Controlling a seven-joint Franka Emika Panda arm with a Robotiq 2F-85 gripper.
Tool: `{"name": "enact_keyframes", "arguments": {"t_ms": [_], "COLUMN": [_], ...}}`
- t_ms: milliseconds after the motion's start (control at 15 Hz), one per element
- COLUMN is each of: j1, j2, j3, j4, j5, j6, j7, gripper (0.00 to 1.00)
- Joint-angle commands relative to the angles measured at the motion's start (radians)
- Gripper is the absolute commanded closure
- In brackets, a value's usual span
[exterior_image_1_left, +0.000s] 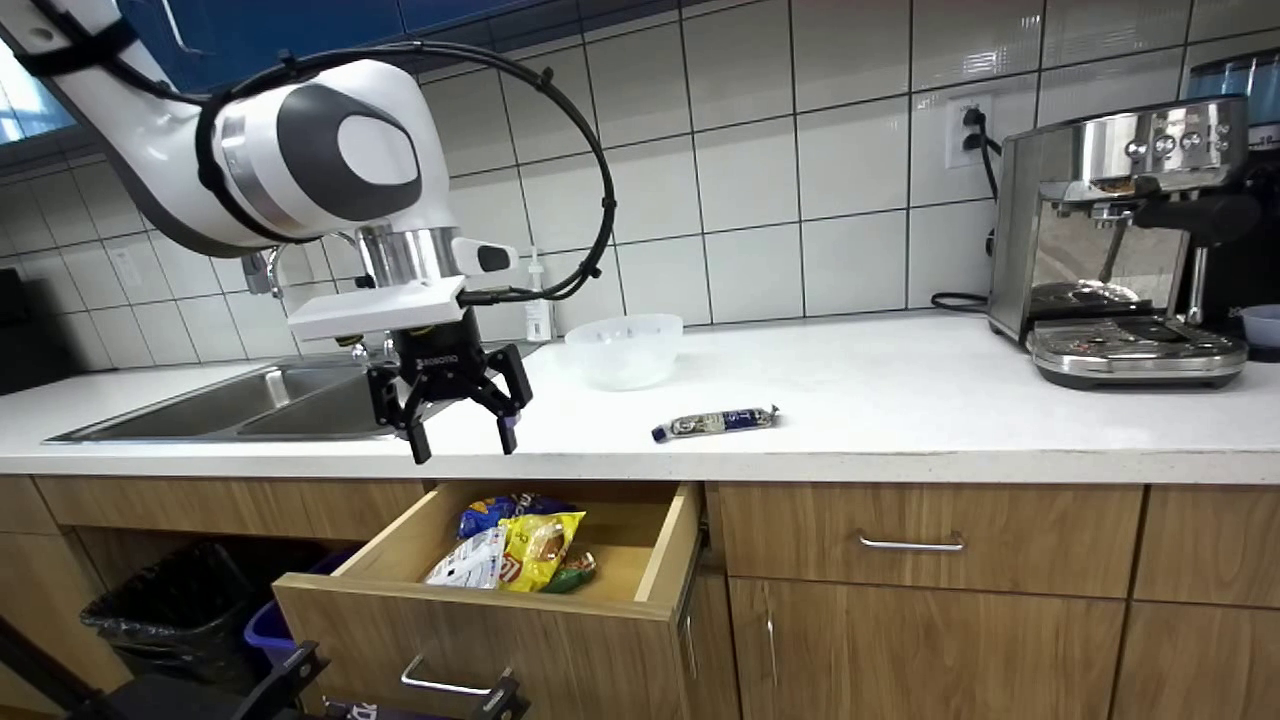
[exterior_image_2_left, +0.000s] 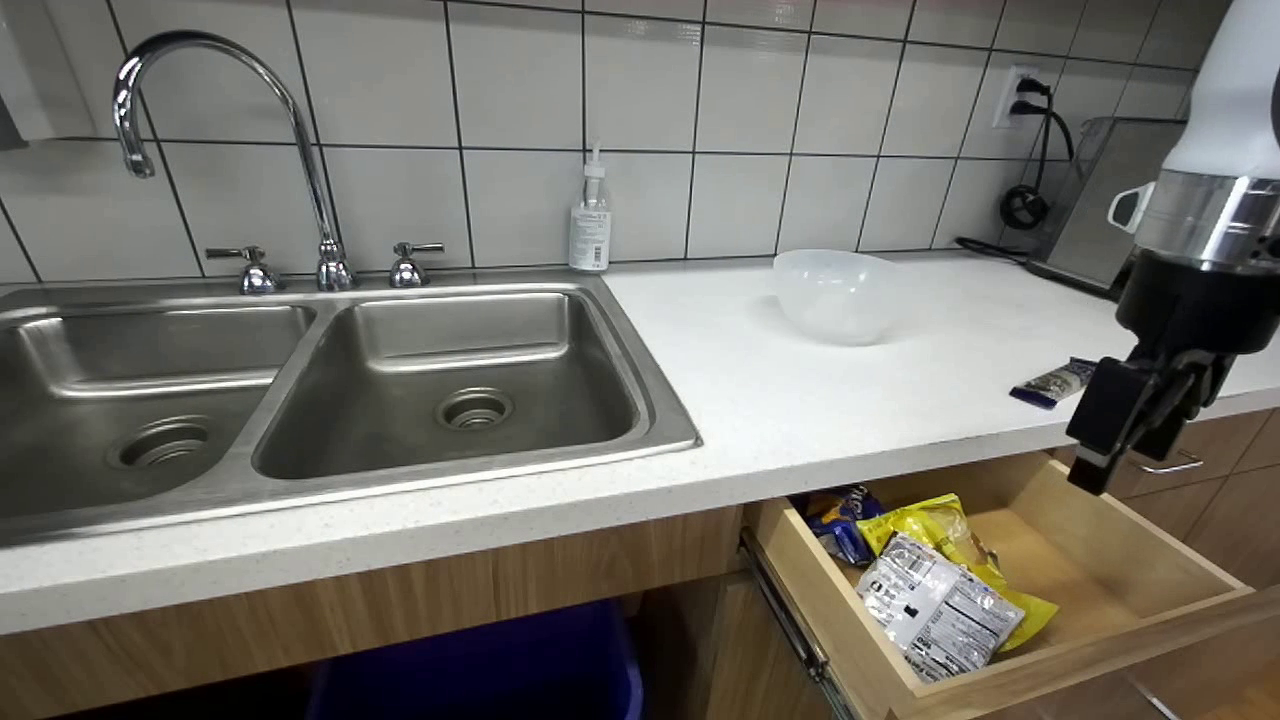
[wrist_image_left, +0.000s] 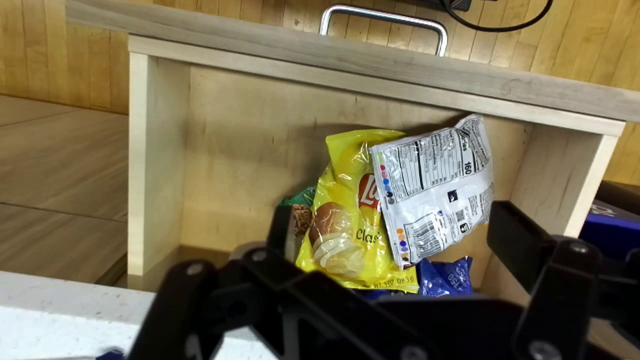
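The black two-fingered gripper (exterior_image_1_left: 463, 440) hangs with its fingers spread wide above an open drawer of pale wood with a brown wood-grain front (exterior_image_2_left: 825, 600), which is cut off at the frame edge in an exterior view. Inside lies a glossy yellow plastic bag of potato chips (wrist_image_left: 350, 225), its red logo half covered by an overlapping white-and-silver foil bag (wrist_image_left: 435, 195) with much fine print too small to read. A crumpled blue foil bag (wrist_image_left: 445, 277) shows only in part, the yellow one and the gripper hiding the rest. Beside the yellow bag peeks a small green-and-brown packet (wrist_image_left: 302, 215); whether it runs underneath cannot be told. On the white tabletop (exterior_image_1_left: 900, 390), near its front edge, lies a slim blue-and-silver wrapped bar (exterior_image_2_left: 1055, 382), one end lost behind the gripper in an exterior view. Farther back stands a frosted, translucent round bowl (exterior_image_1_left: 625, 350). The boxy stainless-steel espresso machine (exterior_image_2_left: 1105, 200) is partly masked by the arm. A dark blue scrap (wrist_image_left: 110, 355) at the wrist view's bottom edge is too blurred to identify.
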Motion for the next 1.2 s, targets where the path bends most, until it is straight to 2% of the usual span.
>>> {"name": "enact_keyframes", "arguments": {"t_ms": [0, 1133], "j1": [-0.013, -0.011], "j2": [-0.046, 0.046], "j3": [-0.006, -0.020], "j4": [-0.007, -0.011], "j5": [-0.024, -0.008], "j6": [-0.054, -0.182], "j7": [0.026, 0.035], "gripper": [0.00, 0.00]}}
